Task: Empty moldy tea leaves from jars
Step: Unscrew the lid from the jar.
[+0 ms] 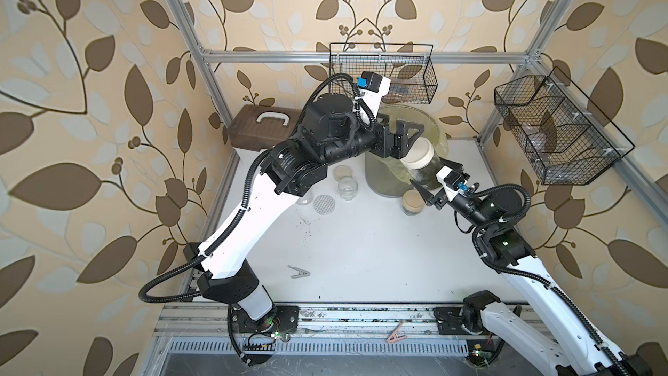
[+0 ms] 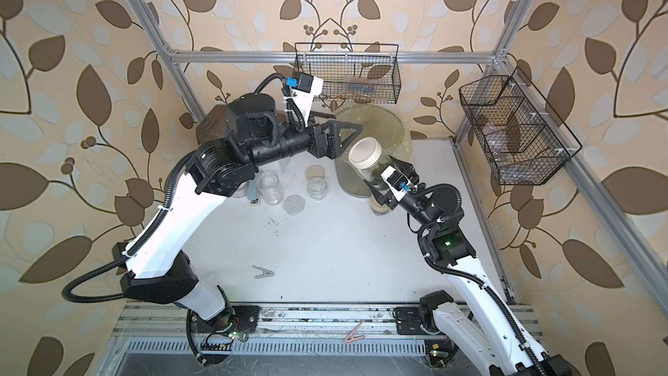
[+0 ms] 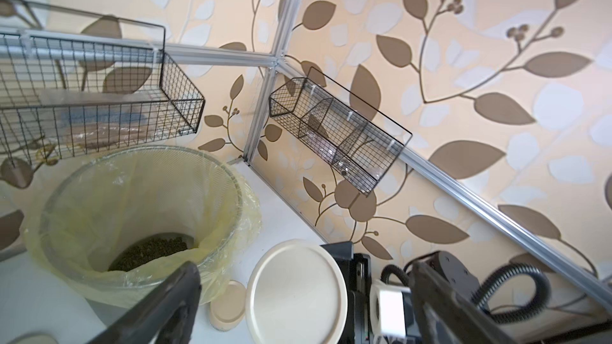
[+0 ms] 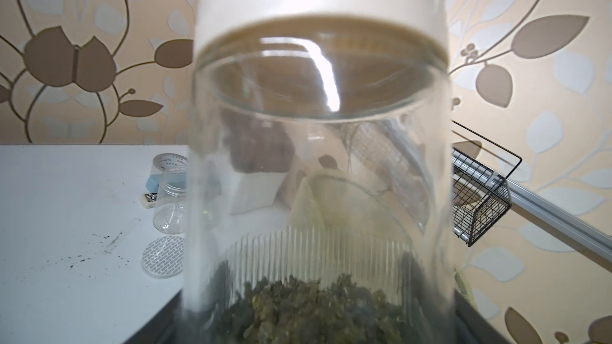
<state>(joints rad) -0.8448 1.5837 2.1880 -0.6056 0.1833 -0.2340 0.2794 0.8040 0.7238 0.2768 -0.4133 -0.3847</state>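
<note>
My right gripper (image 1: pixel 435 180) is shut on a tall clear jar (image 1: pixel 424 171) (image 2: pixel 376 171), held tilted in the air beside the bin. A beige lid (image 1: pixel 417 153) (image 3: pixel 298 292) sits on the jar, and moldy tea leaves (image 4: pixel 308 312) lie at its bottom. My left gripper (image 1: pixel 406 137) (image 3: pixel 298 306) is open, its fingers near that lid without touching it. A shorter lidded jar (image 1: pixel 413 202) stands on the table below. Two empty jars (image 2: pixel 317 188) (image 2: pixel 270 188), a loose beige lid (image 2: pixel 314 172) and a dotted lid (image 2: pixel 294 204) rest at mid-table.
The grey bin with its yellow liner (image 3: pixel 228 173) stands at the back, with dumped leaves (image 3: pixel 149 253) inside. Wire baskets (image 1: pixel 383 74) (image 1: pixel 556 128) hang on the frame. A brown case (image 1: pixel 260 132), a stapler (image 4: pixel 155 186), tape (image 4: pixel 170 160) and a grey clip (image 1: pixel 300 272) lie around.
</note>
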